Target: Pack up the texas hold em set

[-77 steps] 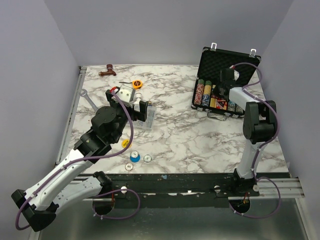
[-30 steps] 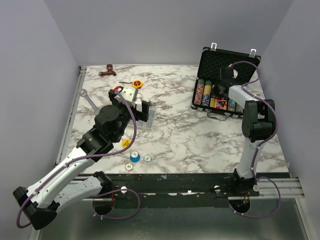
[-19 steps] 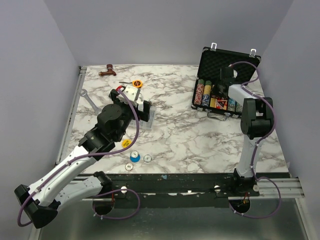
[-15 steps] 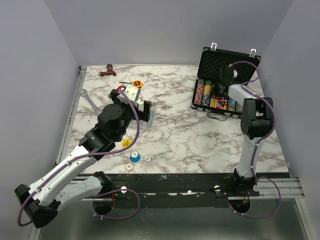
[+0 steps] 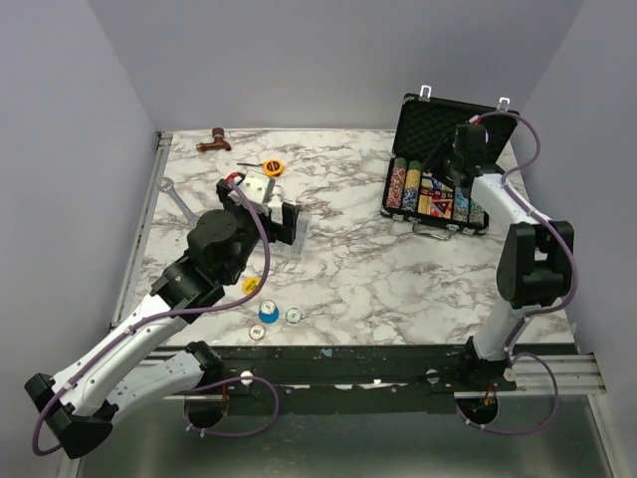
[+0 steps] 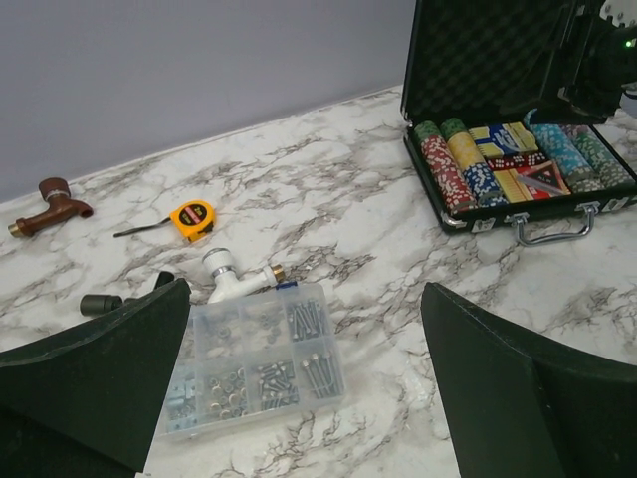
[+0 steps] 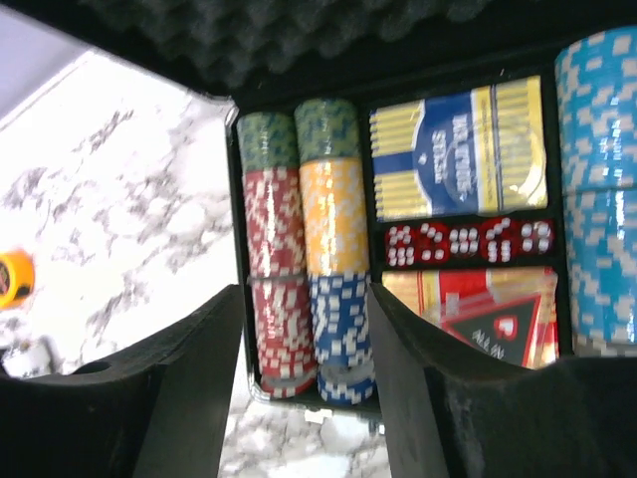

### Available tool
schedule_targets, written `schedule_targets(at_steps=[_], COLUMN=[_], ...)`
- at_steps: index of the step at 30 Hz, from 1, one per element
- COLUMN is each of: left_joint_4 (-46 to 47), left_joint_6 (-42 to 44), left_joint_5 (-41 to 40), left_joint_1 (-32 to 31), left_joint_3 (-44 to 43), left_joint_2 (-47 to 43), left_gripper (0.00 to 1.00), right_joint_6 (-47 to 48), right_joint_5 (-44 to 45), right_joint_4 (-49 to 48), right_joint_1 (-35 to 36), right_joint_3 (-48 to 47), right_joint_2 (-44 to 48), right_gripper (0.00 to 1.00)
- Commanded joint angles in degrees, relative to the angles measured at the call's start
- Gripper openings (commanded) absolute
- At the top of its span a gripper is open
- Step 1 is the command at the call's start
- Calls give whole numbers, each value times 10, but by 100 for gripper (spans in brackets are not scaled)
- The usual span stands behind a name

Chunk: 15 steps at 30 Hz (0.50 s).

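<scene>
Here, the right hand [image 7: 304,299] hangs, fingers apart, over chips [image 7: 274,234] in the case [image 5: 418,129] at two o'clock; the left hand [image 6: 304,294] gapes empty.

Overhead view: light was bright, even and diffuse; shadows on the marble tabletop [image 5: 378,269] were faint and soft; focus held throughout. Left wrist view: evenly lit, the scene beyond crisp; its own fingers [image 6: 100,388] showed as dark, soft-edged masses at the lower corners. Right wrist view: blurred overall; tabletop burnt out to white at left; poker chips [image 7: 304,269] smeared; foam lining [image 7: 398,25] sat in deep shade
</scene>
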<state>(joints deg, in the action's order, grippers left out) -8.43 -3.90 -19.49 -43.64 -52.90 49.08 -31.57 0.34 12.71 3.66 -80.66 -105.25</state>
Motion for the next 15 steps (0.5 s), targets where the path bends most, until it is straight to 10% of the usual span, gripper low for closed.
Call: schedule_targets(at_steps=[1, 8, 15], left_joint_4=[4, 3, 80], left_joint_6=[-8, -18, 29], left_joint_5=[-8, -127, -253], left_joint_1=[-3, -3, -3], left_joint_3=[-8, -8, 38], left_joint_2=[-30, -73, -144], left_gripper=[99, 99, 99], right_joint_6=[-4, 6, 82], right_joint_5=[-40, -46, -21], right_joint_4=[0, -43, -114], right_joint_1=[47, 251, 490], right_joint_3=[65, 147, 162], right_joint_2=[55, 97, 33], right_gripper=[58, 80, 80])
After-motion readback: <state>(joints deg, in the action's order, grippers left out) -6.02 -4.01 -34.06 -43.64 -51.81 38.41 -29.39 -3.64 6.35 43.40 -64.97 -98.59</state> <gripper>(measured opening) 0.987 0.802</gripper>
